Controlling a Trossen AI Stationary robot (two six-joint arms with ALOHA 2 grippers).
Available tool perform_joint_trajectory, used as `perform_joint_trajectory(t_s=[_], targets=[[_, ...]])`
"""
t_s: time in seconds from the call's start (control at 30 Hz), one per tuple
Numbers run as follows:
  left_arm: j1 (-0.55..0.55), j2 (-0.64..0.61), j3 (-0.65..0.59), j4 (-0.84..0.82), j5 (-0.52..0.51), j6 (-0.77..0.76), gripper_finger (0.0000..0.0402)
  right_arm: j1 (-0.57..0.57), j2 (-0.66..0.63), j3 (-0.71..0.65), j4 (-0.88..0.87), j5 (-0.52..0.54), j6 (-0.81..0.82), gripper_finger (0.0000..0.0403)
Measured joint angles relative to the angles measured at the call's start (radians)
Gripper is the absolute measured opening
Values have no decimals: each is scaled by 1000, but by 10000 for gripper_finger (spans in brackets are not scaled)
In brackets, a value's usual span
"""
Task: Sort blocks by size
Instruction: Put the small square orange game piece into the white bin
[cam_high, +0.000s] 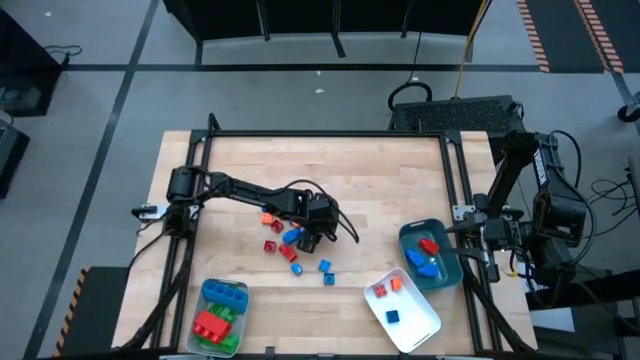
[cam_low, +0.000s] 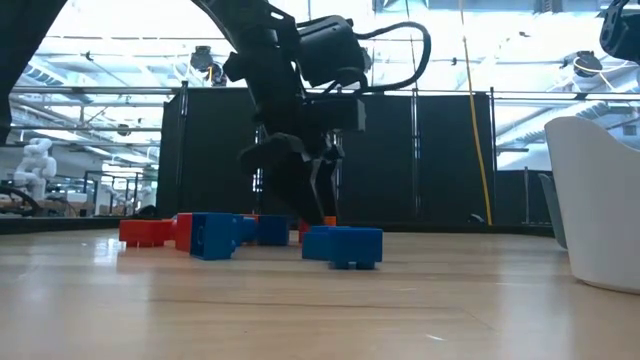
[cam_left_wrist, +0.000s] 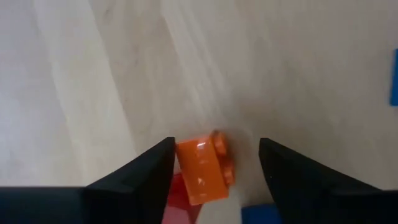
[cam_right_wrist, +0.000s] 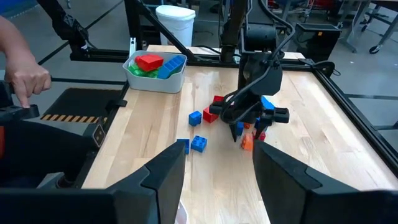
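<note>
My left gripper (cam_high: 312, 240) is open and points down at mid-table, low over the wood. A small orange brick (cam_left_wrist: 202, 169) lies on the table between its fingers, close to one of them; the brick also shows in the right wrist view (cam_right_wrist: 247, 143). Around it lie loose red bricks (cam_high: 272, 246) and blue bricks (cam_high: 326, 268), plus another orange brick (cam_high: 267, 217). My right gripper (cam_right_wrist: 217, 180) is open and empty at the table's right edge, by the teal tray (cam_high: 447, 275). My left gripper comes from above with one finger on each side of the orange brick. One finger (cam_left_wrist: 163, 163) lies right beside the brick's side (cam_left_wrist: 181, 163); I cannot tell whether it touches. The other finger stands clear of it.
A tray (cam_high: 207, 292) at the near left holds blue, red and green bricks. A white tray (cam_high: 425, 325) at the near right holds small orange, red and blue ones. The teal tray holds red and blue bricks. A person's hand (cam_right_wrist: 25, 81) shows beyond the table.
</note>
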Motion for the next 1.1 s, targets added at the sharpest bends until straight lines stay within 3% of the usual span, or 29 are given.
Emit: perform_joint_trajectory(t_s=[0.37,0.7,0.83,1.1], targets=[[1,0,0,-7,9,-29,105,0,0,0,3,1,23,171],[-27,-35,52,59,0,-107,101,0,0,0,4,1,27,171],[-76,-68,63,241,30,-131,103,0,0,0,4,4,27,171],[-199,-39,64,772,133,-125,105,0,0,0,3,6,27,171]])
